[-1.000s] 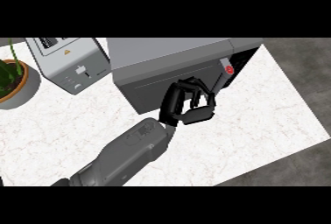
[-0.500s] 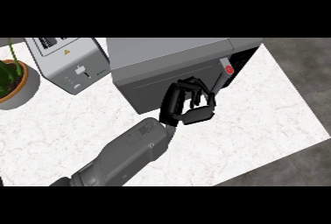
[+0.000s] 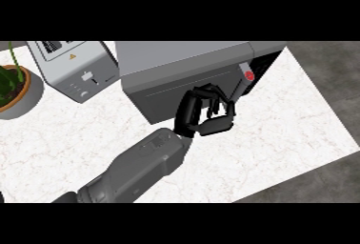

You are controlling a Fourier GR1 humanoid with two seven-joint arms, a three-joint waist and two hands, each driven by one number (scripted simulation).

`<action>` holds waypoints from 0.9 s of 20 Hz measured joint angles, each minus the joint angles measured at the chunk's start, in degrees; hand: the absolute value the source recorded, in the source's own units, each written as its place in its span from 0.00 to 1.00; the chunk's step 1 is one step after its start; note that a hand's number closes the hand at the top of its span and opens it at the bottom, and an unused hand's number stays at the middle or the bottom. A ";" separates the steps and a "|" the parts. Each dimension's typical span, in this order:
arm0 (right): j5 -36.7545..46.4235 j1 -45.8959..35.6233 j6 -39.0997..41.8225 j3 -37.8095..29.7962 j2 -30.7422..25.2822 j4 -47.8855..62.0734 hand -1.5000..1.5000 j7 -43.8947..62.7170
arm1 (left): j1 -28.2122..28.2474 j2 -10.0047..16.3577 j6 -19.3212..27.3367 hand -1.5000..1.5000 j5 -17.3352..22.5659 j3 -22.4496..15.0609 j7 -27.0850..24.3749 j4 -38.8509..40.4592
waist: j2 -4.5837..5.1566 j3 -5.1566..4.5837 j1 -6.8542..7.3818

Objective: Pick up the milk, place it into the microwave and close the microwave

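Nothing moved since earlier frames. Left hand (image 3: 207,114) pressed against microwave (image 3: 183,59) door (image 3: 160,93), fingers curled, gripping nothing. Door looks shut. Milk unseen.

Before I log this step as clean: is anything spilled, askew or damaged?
Nothing stands out. The microwave, toaster and potted plant sit upright on the counter, no spill shows, and the right hand is curled against the microwave's front.

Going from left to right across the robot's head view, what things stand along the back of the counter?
Potted plant → toaster → microwave. The left hand lies in front of the microwave, so it is left out of the order.
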 measured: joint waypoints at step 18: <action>-6.06 -4.27 4.21 -1.38 -2.39 9.93 0.00 -0.34 | -1.66 0.00 -0.39 1.00 3.90 -2.47 -2.17 0.95 | 0.34 0.16 0.68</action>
